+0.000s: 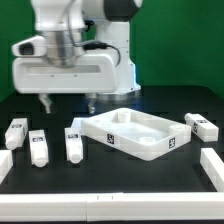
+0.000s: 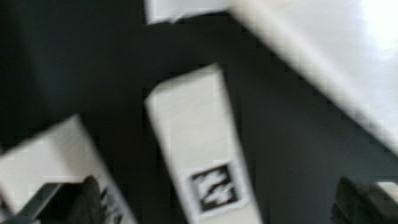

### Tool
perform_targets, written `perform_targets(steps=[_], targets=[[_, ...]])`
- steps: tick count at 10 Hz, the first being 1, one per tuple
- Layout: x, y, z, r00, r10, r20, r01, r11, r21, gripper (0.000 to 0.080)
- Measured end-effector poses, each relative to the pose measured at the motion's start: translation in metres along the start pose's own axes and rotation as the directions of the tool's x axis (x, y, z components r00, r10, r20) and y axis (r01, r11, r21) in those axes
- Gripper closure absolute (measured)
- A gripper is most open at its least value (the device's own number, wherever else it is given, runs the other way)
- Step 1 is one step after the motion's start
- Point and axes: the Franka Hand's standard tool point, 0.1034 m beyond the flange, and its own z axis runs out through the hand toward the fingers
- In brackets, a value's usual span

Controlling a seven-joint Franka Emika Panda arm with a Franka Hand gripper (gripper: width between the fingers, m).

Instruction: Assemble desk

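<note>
The desk's white tray-like top (image 1: 135, 132) lies on the black table, right of centre in the exterior view. Three short white leg blocks (image 1: 73, 143) (image 1: 37, 147) (image 1: 15, 132) lie in a row to its left, and another leg (image 1: 200, 125) lies at its right. My gripper (image 1: 67, 102) hangs open above and behind the row, touching nothing. In the wrist view a tagged leg (image 2: 192, 130) lies below, between my dark fingertips (image 2: 63, 205), apart from both. A second leg (image 2: 45, 160) lies beside it, and the top's rim (image 2: 338, 60) runs along the other side.
White raised strips border the black table at the exterior view's right (image 1: 213, 165), left (image 1: 5, 163) and front (image 1: 110, 200). A green backdrop stands behind the arm.
</note>
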Motion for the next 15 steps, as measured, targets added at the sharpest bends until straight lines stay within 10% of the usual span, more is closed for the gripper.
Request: perform_targets(steps=[6,10,15], targets=[[0.001,-0.016,0.006,0.999,0.044,0.020,-0.044,0.999,-0.008,0.0150],[-0.057,-0.013,0.026,0.967,0.242,0.077,-0.244,0.970,0.018,0.0150],[-0.067,-0.017,0.032,0.950,0.304,0.071,-0.305,0.952,0.011,0.0150]])
